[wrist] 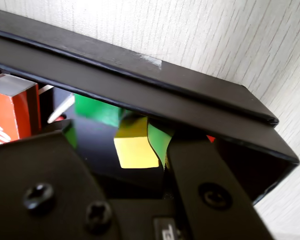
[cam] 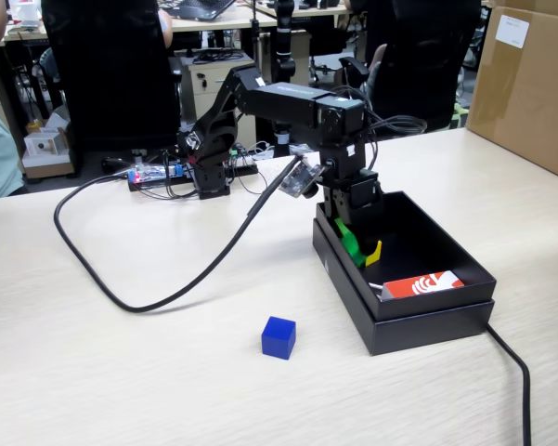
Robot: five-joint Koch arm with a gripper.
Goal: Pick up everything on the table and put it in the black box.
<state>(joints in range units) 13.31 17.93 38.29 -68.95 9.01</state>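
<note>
The black box (cam: 434,321) sits right of centre on the table (cam: 121,381); its wall (wrist: 140,80) crosses the wrist view. My gripper (cam: 357,247) reaches down inside its far end, jaws apart, with green-faced fingers (wrist: 159,142). The yellow cube (wrist: 136,147) lies in the box between the jaws, next to the right finger; it also shows in the fixed view (cam: 374,251). A green block (wrist: 97,110) lies further in the box. A sliver of red (wrist: 210,138) shows past the right jaw. The blue cube (cam: 279,337) stands on the table, left of the box.
A red-and-white packet (cam: 423,284) lies in the box's near end and shows in the wrist view (wrist: 7,112). A thick black cable (cam: 149,302) loops over the table's left half. Another cable (cam: 515,372) runs from the box. A brown carton (cam: 529,84) stands far right.
</note>
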